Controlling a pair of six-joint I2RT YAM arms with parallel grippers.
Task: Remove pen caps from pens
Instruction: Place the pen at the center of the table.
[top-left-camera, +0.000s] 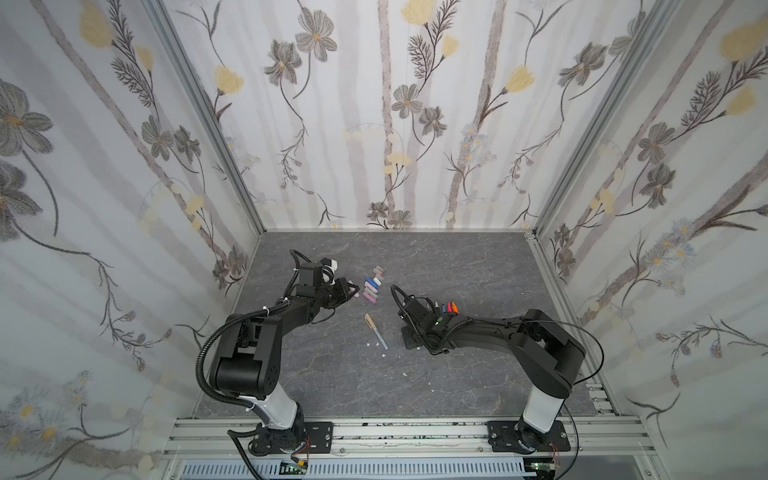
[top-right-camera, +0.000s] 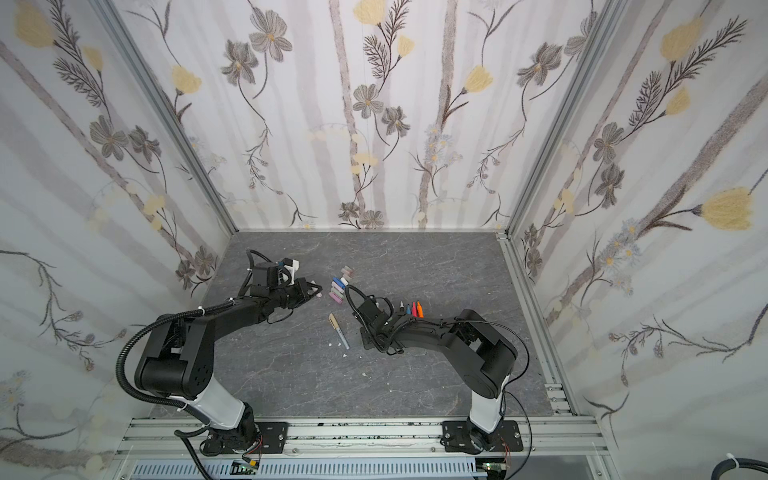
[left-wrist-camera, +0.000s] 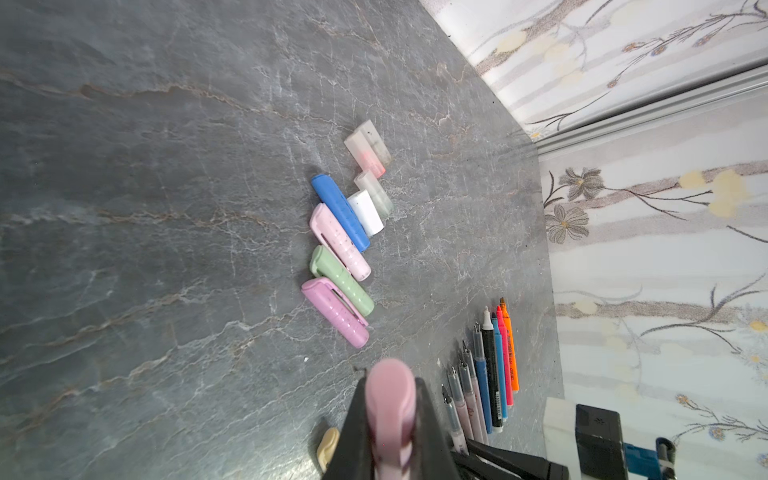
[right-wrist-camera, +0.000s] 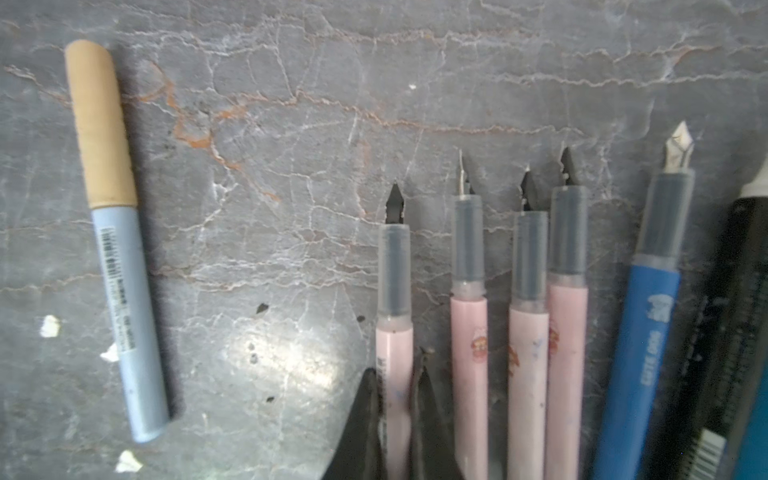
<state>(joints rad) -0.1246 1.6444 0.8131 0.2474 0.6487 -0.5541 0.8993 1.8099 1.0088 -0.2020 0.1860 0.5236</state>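
My left gripper (left-wrist-camera: 390, 378) is shut on a pink pen cap (left-wrist-camera: 390, 399), held well above the table beside a row of loose pen caps (top-left-camera: 372, 282). That row holds a blue cap (left-wrist-camera: 338, 212), a pink cap (left-wrist-camera: 338, 243), a green cap (left-wrist-camera: 343, 282), a mauve cap (left-wrist-camera: 334, 311), a white cap (left-wrist-camera: 365, 212) and clear ones (left-wrist-camera: 368, 147). My right gripper (right-wrist-camera: 395, 374) is shut on a pink uncapped pen (right-wrist-camera: 395, 291) at the end of a row of uncapped pens (top-left-camera: 446, 308). One grey-blue pen with a tan cap (top-left-camera: 376, 330) lies alone between the arms.
Small white specks (top-left-camera: 382, 356) dot the grey marble table (top-left-camera: 340, 382). Flowered walls close in the left, back and right sides. The right arm (top-left-camera: 490, 328) lies low over the barrels of the pen row.
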